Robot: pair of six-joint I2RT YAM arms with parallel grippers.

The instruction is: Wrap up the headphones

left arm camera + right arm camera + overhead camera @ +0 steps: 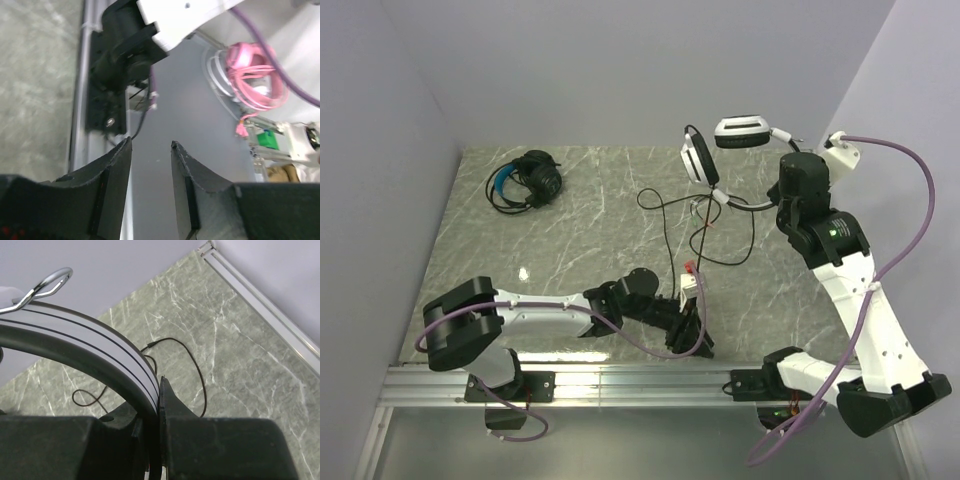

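White plastic with black ear pads, the white headset hangs in the air above the far right of the marbled table. The right gripper is pressed together on its headband, which the wrist view shows wedged edge-on between the fingers. That is a thin grip on a smooth curved band. I reckon any twist or tug could let the band slide or swing round in the pinch. Its thin black cable trails down and lies in loose loops on the table, running towards the left gripper. That claw sits low near the front rail, spread apart with nothing between its fingers, and it points off the table edge. If the cable drags or catches on that arm, it could pull the headset free. The other headset, black with a blue band, lies at the far left, well apart.
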